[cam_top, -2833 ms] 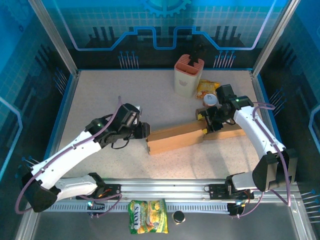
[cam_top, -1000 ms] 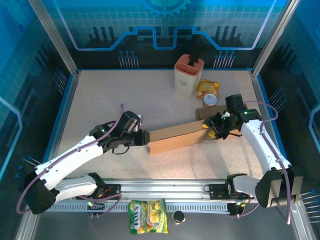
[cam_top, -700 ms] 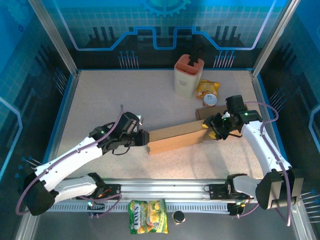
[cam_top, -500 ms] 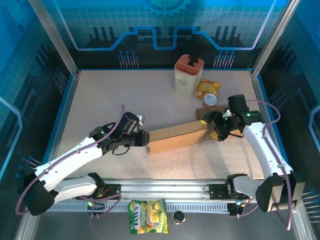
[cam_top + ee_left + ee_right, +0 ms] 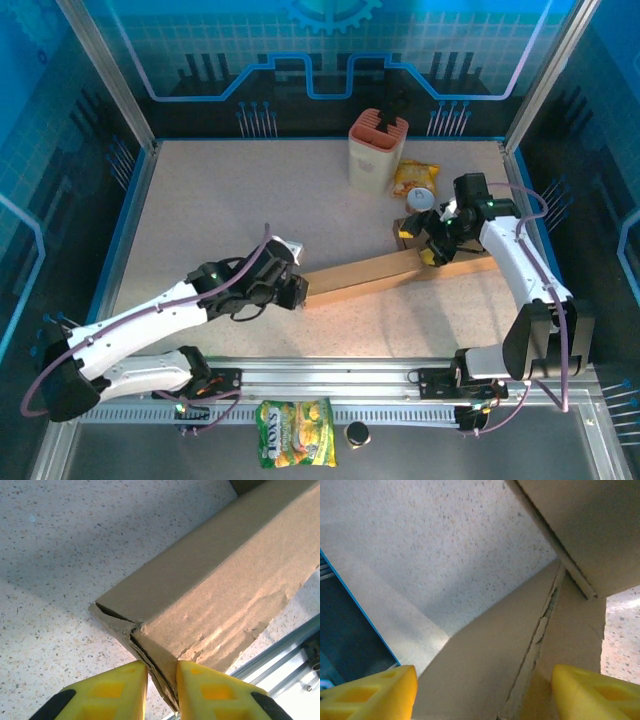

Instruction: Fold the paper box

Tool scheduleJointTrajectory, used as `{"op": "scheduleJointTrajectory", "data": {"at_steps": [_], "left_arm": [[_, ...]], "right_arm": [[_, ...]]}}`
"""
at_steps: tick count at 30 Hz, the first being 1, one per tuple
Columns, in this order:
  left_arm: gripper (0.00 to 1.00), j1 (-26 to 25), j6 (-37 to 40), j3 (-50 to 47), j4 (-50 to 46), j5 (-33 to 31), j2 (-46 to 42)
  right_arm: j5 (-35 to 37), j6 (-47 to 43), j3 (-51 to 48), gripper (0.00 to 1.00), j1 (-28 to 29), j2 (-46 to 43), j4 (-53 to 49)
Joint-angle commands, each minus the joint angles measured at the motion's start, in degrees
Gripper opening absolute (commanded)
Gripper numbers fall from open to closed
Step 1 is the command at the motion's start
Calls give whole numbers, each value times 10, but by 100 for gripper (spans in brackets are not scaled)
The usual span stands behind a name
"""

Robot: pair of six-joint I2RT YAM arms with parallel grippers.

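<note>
The paper box [image 5: 365, 275] lies lengthwise on the bench [image 5: 220, 200], running from its middle toward the right edge. The left gripper [image 5: 162, 682], narrow, pinches the box's left end flap, probably to anchor it. The right gripper [image 5: 480, 692] straddles the right end, spread wide and gripping nothing.

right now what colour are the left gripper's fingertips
Yellow; clearest in the left wrist view, where those fingertips pinch the brown paper box at its end.

On my right wrist feed the gripper [image 5: 482, 697] stands spread wide, yellow fingers [image 5: 375, 692] at either side of the box [image 5: 470, 665], a cracked seam [image 5: 540, 625] running up its cardboard and speckled table [image 5: 435, 540] beyond.
</note>
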Motion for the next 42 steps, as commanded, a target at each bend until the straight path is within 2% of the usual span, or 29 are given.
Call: {"op": "scheduleJointTrajectory", "data": {"at_steps": [1, 6, 11, 17, 22, 26, 27, 28, 29, 30, 31, 34, 38, 40, 42], "left_arm": [[23, -33, -3, -26, -83, -53, 12], [24, -55, -71, -51, -89, -87, 6], [28, -55, -134, -106, -25, -72, 1], [32, -28, -153, -132, 23, -56, 1], [33, 8, -138, -125, 33, -32, -4], [38, 15, -135, -102, 14, -48, -17], [41, 17, -137, -96, 11, -54, -25], [43, 19, -139, -90, 11, -63, -32], [47, 21, -140, -86, 12, -69, -39], [71, 23, -141, -83, 18, -76, -46], [99, 23, -137, -82, 32, -80, -54], [99, 25, -133, -95, 82, -102, -72], [99, 25, -138, -109, 129, -135, -63], [99, 25, -148, -117, 145, -163, -54], [99, 25, -165, -121, 143, -209, -53]], "right_arm": [[-27, -38, -27, 66, -7, -37, -52], [-40, -1, -126, 57, 28, -115, -36], [-36, 98, -223, 51, 98, -148, 96], [-13, 94, -205, 51, 122, -105, 130], [23, 33, -146, 57, 114, -82, 67], [143, -11, -89, 68, 114, -132, 8], [179, -21, -76, 81, 114, -153, 0], [214, -30, -65, 100, 114, -174, -8], [243, -37, -58, 100, 114, -191, -14], [277, -44, -54, 100, 114, -213, -15], [311, -48, -55, 100, 114, -237, -15], [391, -70, -68, 100, 108, -287, 7], [605, -49, -106, 100, 109, -307, 19], [622, -193, -199, 100, 109, -340, 167], [654, -260, -288, 100, 109, -369, 294]]}}
